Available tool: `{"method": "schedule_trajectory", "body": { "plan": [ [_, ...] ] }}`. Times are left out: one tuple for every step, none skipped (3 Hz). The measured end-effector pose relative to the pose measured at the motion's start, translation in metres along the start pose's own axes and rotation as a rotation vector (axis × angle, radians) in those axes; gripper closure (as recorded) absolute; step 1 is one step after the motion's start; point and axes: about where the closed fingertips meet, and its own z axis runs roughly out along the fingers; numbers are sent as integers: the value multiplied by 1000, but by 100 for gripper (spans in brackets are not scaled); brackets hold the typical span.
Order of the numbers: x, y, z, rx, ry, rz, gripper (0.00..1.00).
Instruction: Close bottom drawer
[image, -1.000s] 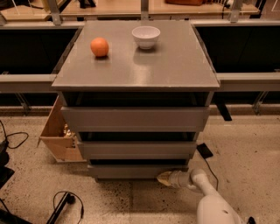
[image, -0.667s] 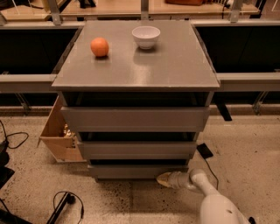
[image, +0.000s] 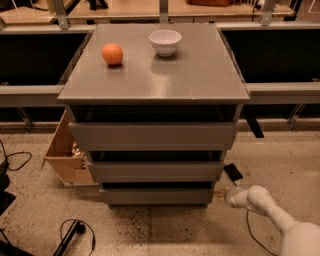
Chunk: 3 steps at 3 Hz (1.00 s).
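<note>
The grey cabinet (image: 200, 75) has three drawers. The bottom drawer (image: 157, 195) is the lowest grey front strip, just above the floor. It sits slightly further back than the middle drawer front (image: 155, 171), with a dark gap above it, and its interior is hidden. My gripper (image: 223, 193) is low near the floor, at the right end of the bottom drawer's front, beside the cabinet's lower right corner. My white arm (image: 270, 210) reaches in from the lower right.
An orange (image: 112, 53) and a white bowl (image: 165, 41) stand on the cabinet top. A cardboard box (image: 65, 152) sits at the cabinet's left. Black cables (image: 75, 235) lie on the floor at the lower left, and a small black object (image: 233, 172) lies at the right.
My gripper has moved to the right, from in front of the bottom drawer's right part to beside the cabinet's lower right corner. The drawer front looks unchanged.
</note>
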Motion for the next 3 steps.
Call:
{"method": "schedule_trajectory", "body": {
  "plan": [
    [18,-59,-88,162,177,-75,100],
    [1,-71,-123,198,213,-88,100],
    [0,-70,-122,196,211,-88,100]
  ]
}}
